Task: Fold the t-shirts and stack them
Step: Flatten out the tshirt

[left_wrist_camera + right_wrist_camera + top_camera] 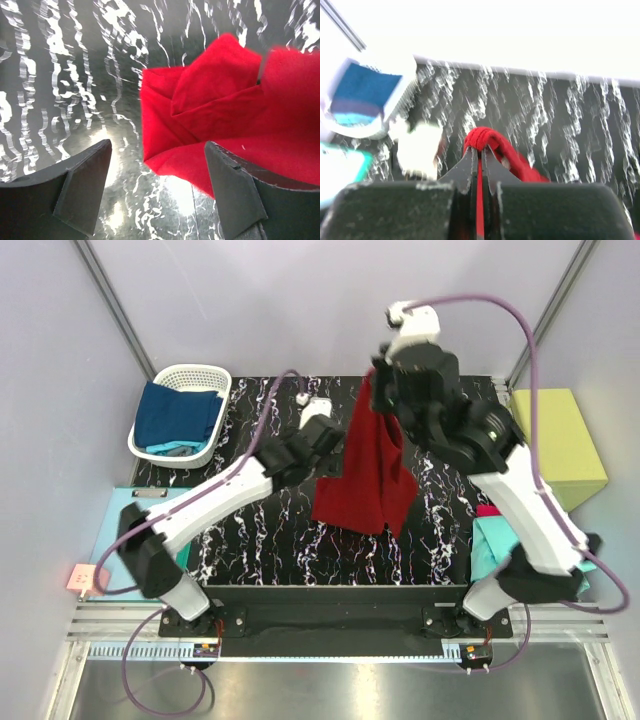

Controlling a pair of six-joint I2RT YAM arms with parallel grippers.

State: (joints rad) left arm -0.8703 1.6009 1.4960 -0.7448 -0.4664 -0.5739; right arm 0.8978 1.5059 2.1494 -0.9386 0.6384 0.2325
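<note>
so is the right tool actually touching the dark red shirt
Touching. The right wrist view shows the right tool shut, with the dark red shirt pinched between its jaws. In the top view the shirt hangs from it.

Right arm (520, 490) hides the top end of the dark red shirt (365, 475) and most of the teal shirt (488, 550). Right wrist view: basket (351, 132) smeared, cut off at left.

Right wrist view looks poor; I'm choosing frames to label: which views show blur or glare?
Right wrist: background blown out, white plastic basket smeared. Left wrist: glare on black marbled table, dark red cloth t-shirt soft at right edge. Top external: sharp.
</note>
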